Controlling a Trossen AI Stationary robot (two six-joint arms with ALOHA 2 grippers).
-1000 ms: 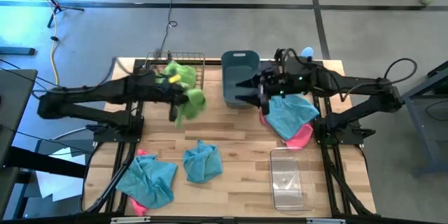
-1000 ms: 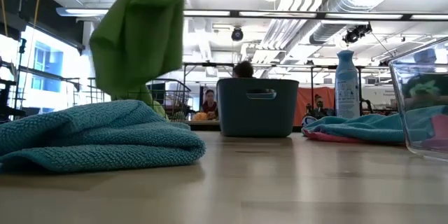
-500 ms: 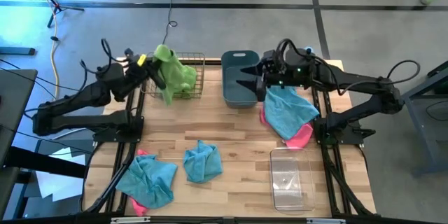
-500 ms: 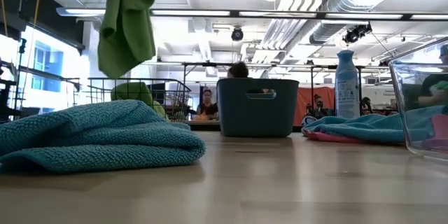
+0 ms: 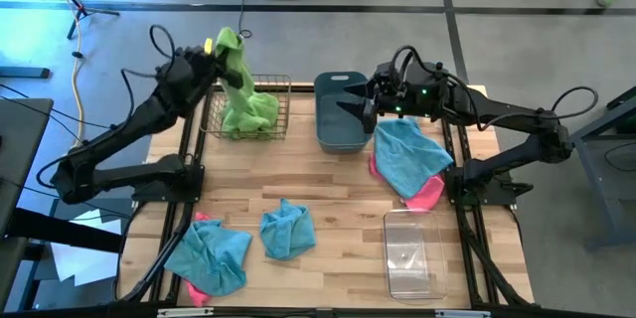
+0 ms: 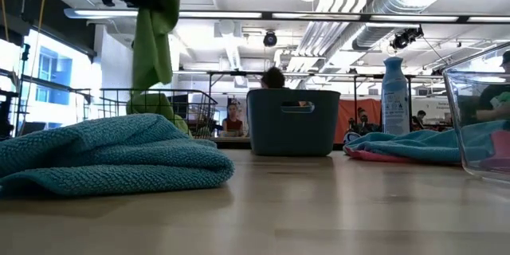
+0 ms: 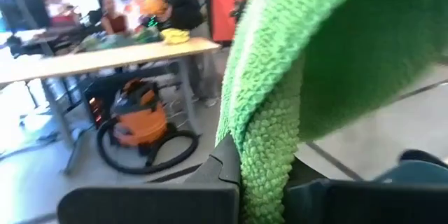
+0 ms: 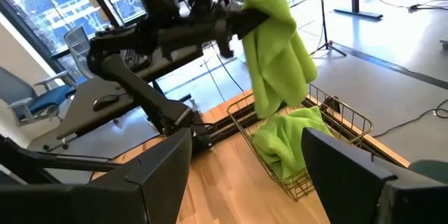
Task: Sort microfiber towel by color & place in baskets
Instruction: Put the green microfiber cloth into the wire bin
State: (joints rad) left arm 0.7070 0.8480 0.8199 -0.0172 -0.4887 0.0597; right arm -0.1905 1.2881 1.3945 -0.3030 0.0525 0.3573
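Note:
My left gripper point(image 5: 214, 50) is raised over the copper wire basket point(image 5: 266, 89) at the table's far left, shut on a lime green towel point(image 8: 274, 42). That towel hangs over a second green towel point(image 8: 290, 140) lying in the basket. My right gripper point(image 8: 245, 140) is open above the slate-blue tub point(image 5: 333, 84), touching nothing. A light blue towel point(image 5: 407, 159) lies over a pink one point(image 5: 429, 194) at the right. Another blue towel point(image 5: 288, 229) lies mid-table. A blue-over-pink heap point(image 5: 211, 253) lies near left. The clear bin point(image 5: 412, 253) stands near right. My left gripper pinches the green towel's bunched upper end point(image 7: 264, 155) between its two fingers, coming at it roughly level from the table's left. The towel hangs slack below the fingers, clear of the table. I cannot tell whether its lower end point(image 8: 264, 101) touches the towel in the basket.
A pale blue spray bottle point(image 6: 393, 96) stands at the far edge, right of the tub. Bare wood lies mid-table between the heaps. People sit in the room beyond the table.
My left gripper has risen and swung from beside the basket's right side toward the table's far left, carrying the green towel. The towel now hangs straight down over the basket instead of trailing over the table. My right gripper has shifted a short way at about the same height.

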